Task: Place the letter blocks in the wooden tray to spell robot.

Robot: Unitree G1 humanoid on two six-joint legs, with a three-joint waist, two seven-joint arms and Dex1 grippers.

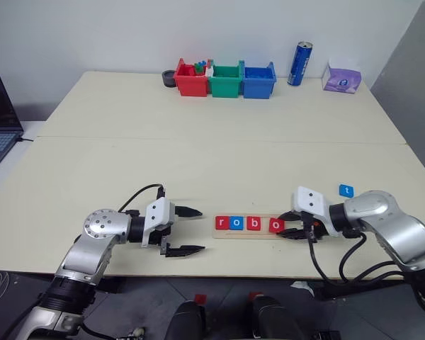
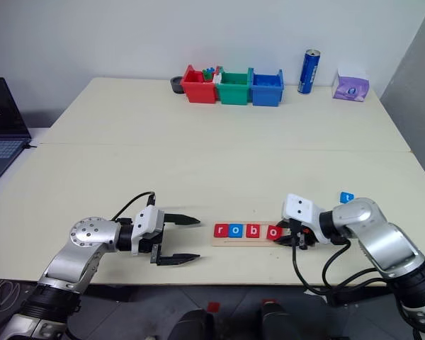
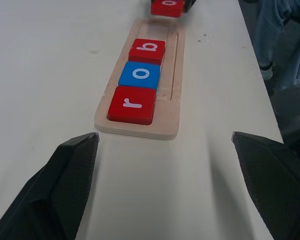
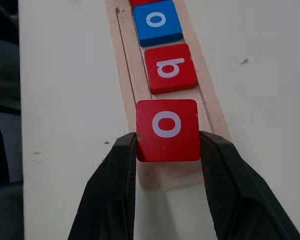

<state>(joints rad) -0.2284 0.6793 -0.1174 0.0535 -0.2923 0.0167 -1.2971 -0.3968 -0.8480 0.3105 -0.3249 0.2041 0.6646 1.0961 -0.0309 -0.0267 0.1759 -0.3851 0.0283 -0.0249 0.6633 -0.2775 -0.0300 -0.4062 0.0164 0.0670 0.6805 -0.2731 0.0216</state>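
Left eye view: three letter blocks (image 1: 237, 223) in wooden tray (image 1: 263, 234), two outside.

The left gripper (image 1: 183, 231) is hovering at lower centre-left, fingers spread wide, pointing right. The right gripper (image 1: 289, 230) is pointing left at lower centre-right, pinching a red tile (image 4: 168, 130).

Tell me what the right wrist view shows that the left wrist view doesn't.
Right wrist view: the right gripper clamping the red o block by its sides, over the wooden tray.
Left wrist view: the red r block at the tray's near end, and the left gripper open short of it.
Both: the blue o block, the red b block, and the tray's groove.
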